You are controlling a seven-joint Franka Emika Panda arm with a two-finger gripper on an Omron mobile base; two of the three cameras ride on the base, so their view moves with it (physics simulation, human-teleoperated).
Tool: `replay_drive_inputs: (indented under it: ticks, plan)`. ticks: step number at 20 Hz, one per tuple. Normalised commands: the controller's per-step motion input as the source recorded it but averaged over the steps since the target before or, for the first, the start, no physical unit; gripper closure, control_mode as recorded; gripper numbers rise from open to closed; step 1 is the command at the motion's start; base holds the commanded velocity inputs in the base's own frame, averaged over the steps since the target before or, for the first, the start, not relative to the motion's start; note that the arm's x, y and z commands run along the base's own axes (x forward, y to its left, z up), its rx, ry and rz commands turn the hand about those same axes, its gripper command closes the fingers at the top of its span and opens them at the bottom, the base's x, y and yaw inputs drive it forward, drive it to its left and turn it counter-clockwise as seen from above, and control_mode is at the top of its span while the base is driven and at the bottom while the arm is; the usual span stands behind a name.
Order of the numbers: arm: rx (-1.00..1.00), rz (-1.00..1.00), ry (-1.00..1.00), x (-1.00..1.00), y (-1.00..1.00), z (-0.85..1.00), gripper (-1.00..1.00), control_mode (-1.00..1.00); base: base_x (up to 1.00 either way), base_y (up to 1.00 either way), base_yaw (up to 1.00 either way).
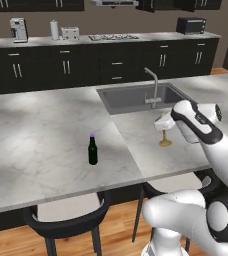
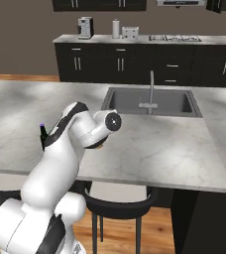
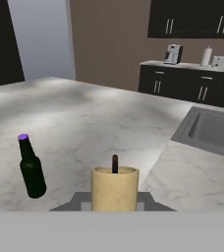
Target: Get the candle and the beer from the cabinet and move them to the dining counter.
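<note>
Hand view: hand (image 3: 114,199) is pinching candle (image 3: 114,188) over the bench (image 1: 46,145), base nearly touching down — early release is risking a tip-over twd beer (image 3: 31,168) nearby.

The candle (image 1: 164,131) is held upright on the dining counter (image 1: 46,145), right of the beer (image 1: 92,150), near the sink (image 1: 136,97).

Dark green beer (image 1: 92,150) with purple cap, upright on the marble counter (image 1: 41,135) near its front edge, tan-gold candle (image 1: 164,131) upright with flared base on the counter, just in front of the sink's front edge, well apart from the beer
</note>
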Motion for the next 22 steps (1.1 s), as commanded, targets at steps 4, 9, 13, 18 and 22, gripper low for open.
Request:
replay_drive_inputs:
  ticks: [4,9,13,18,22]
  plan:
    - [0.01,0.00,0.00,0.48,0.00,-0.16,1.00,-1.00,0.00,0.00,0.00]
    - [0.04,0.00,0.00,0.41,0.00,-0.21,1.00,-1.00,0.00,0.00,0.00]
    - [0.08,0.00,-0.03,0.29,0.00,-0.34,1.00,-1.00,0.00,0.00,0.00]
    - [0.08,0.00,-0.05,0.23,-0.02,-0.42,1.00,-1.00,0.00,0.00,0.00]
    - [0.05,0.00,-0.04,0.25,0.00,-0.35,1.00,-1.00,0.00,0.00,0.00]
